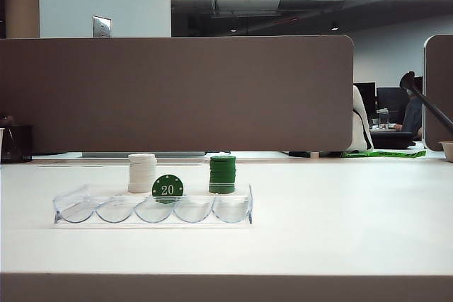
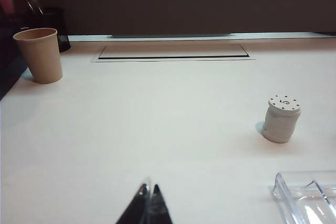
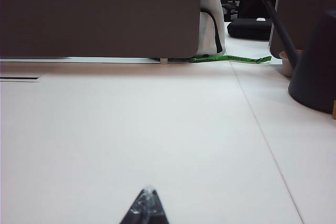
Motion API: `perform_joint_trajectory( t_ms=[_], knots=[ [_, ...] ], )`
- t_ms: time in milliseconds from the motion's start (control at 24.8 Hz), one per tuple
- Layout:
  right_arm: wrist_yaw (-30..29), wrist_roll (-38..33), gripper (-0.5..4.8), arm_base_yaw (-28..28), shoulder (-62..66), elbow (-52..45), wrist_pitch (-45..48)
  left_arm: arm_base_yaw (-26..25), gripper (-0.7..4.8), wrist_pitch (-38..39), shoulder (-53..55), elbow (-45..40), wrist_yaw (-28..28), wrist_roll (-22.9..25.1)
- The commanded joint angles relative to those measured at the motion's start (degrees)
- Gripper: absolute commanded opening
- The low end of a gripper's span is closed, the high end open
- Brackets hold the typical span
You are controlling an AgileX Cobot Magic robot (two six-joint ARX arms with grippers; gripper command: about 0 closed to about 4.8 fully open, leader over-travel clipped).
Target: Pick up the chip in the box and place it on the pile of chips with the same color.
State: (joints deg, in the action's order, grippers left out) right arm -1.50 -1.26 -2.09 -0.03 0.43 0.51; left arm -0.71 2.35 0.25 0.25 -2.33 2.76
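While both arms sat parked short of the work, I read the scene from my desk. Nearest me in the exterior view lay the long clear plastic chip box (image 1: 152, 210) with its five scalloped slots, resting on the pale white table (image 1: 340, 231). The single round green poker chip marked "20" (image 1: 168, 187) stood on edge in the middle slot, face toward the camera. Just behind the box stood the short stack of white chips (image 1: 141, 172) to the left and the dark green pile of chips (image 1: 222, 174) to the right, well apart from each other.

Neither arm showed in that view. The left gripper (image 2: 148, 203) had its tips pressed together, holding nothing, low over bare table, with a corner of the box and the white stack ahead. The right gripper (image 3: 147, 205) was likewise closed and empty, over bare table.

I judged the chip light, rigid and slick. I would pinch its two flat faces from above at the exposed upper rim, gently, since it could roll in the slot.
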Motion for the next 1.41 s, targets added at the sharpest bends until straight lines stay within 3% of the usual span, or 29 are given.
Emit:
perform_joint_trajectory(
  t_ms=[40,686,929,1090,1252,1413],
  knots=[
    [0.07,-0.24,-0.05,0.0,0.0,-0.07,0.57,0.04,-0.06,-0.77,0.02,0.17,-0.09,-0.24],
    [0.09,0.02,-0.06,0.0,0.0,-0.04,0.63,0.04,-0.06,-1.31,0.02,0.2,-0.33,-0.2],
    [0.09,0.02,-0.06,0.0,0.0,2.1,1.84,0.04,-0.06,-2.14,0.02,2.05,-2.86,-0.2],
    [0.09,1.97,-0.06,0.0,0.24,6.49,-0.13,0.04,-0.06,0.59,0.07,5.99,-3.08,-0.17],
    [-0.44,3.26,-0.06,-0.07,2.84,12.24,-6.88,0.07,-0.06,6.34,0.5,10.36,-7.32,0.04],
    [-5.55,3.26,-0.06,-0.07,11.3,18.23,-9.79,0.07,-0.06,12.35,2.91,14.01,-11.52,0.24]
  ],
)
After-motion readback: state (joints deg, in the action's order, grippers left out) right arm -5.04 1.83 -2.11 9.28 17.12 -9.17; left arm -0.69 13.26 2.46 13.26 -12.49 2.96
